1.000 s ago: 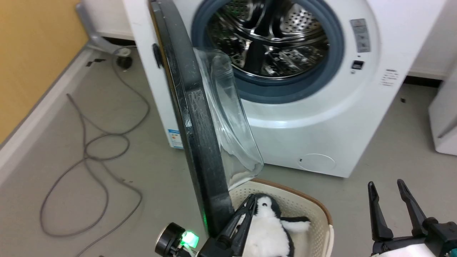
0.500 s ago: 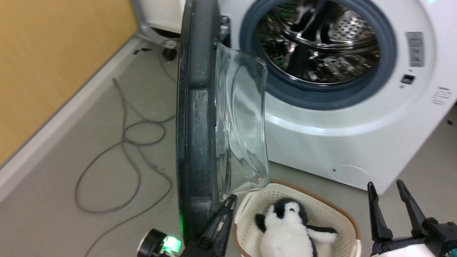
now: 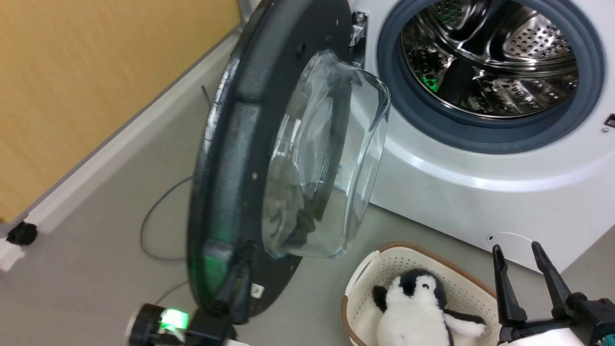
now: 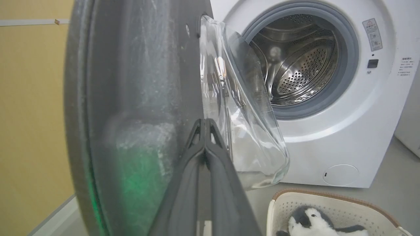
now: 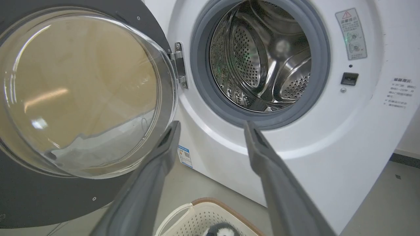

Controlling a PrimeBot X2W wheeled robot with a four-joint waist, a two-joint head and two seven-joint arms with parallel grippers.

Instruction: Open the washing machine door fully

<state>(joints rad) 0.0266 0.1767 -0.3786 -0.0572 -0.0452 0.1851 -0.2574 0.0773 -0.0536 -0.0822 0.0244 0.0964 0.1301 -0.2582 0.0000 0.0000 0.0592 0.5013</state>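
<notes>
**Door swings past edge-on**

The washing machine door (image 3: 230, 192) has swung further left of the washing machine (image 3: 480, 192) than a second ago, baring its glass bowl; the camera has shifted too. It looks only partly open.

The left wrist view shows the left gripper (image 4: 204, 122), fingers pressed together, tip against the door's inner face. The right wrist view shows the hinge (image 5: 179, 65). The right gripper (image 3: 516, 247) hangs spread, empty.
</notes>
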